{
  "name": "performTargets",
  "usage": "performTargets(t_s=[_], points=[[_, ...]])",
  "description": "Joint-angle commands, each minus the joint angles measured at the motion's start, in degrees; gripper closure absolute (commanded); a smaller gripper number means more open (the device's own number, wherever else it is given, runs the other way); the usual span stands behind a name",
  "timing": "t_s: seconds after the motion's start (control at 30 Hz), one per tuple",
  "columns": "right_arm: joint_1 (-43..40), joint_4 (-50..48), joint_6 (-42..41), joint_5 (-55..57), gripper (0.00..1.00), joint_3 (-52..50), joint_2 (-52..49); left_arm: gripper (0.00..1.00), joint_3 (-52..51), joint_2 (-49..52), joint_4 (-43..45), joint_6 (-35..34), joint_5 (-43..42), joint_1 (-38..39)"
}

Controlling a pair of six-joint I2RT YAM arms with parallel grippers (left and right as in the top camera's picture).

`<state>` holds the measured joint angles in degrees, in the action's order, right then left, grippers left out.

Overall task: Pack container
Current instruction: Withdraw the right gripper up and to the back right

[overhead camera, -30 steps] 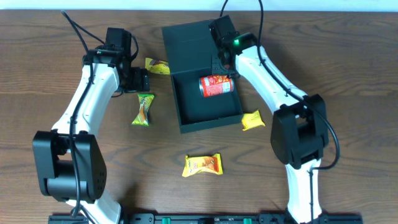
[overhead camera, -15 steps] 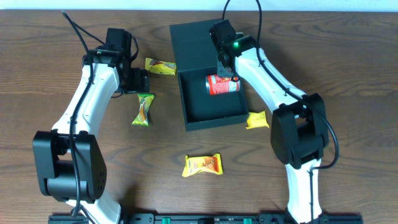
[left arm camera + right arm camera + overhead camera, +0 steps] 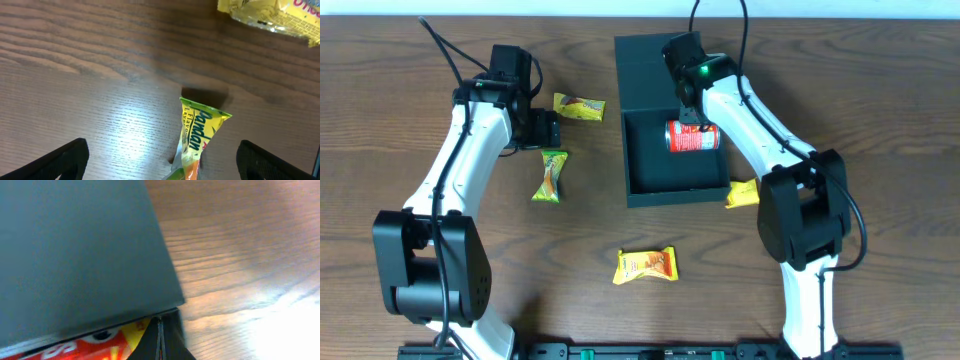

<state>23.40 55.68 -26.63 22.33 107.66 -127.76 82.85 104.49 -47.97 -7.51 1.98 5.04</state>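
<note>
Wooden worktop (image 3: 880,90), brown grain.
Container (image 3: 660,170): dark teal, right of centre, flap lid lying open behind it, red can (image 3: 693,137) on its side inside.
Right fingers (image 3: 160,336): closed to a slit on the container's rear wall.
Left fingers (image 3: 543,131): spread wide, empty, above green packet (image 3: 200,135).
Yellow packet (image 3: 742,193): touching the container's front right corner.

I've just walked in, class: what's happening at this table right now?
The right gripper, closed at the back corner of the open box, seems to be gripping it; a red snack lies inside. The left gripper hangs open near a green packet. Three yellow packets lie on the table outside.
</note>
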Motion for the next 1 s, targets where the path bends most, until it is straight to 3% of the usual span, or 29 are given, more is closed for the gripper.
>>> performTargets(t_s=[0.0,0.3,0.57,0.8,0.97], points=[[-1.0,-0.7,-1.4,-5.5,0.99,4.0,0.8,0.05,-0.2,0.1,0.3,-1.0,1.0,-0.1],[-2.4,9.6,1.8,-1.6,0.98,15.6,0.8,0.05,-0.2,0.1,0.0,-1.8,1.0,-0.1],[-6.5,29.5,-10.2,-0.2,0.98,12.8,0.8,0.05,-0.2,0.1,0.1,-1.8,1.0,-0.1],[-5.7,25.6,-10.6,-8.2,0.98,1.0,0.8,0.05,-0.2,0.1,0.0,-1.7,1.0,-0.1],[-5.1,22.5,-10.6,-18.2,0.98,-1.7,0.8,0.05,-0.2,0.1,0.0,-1.7,1.0,-0.1]])
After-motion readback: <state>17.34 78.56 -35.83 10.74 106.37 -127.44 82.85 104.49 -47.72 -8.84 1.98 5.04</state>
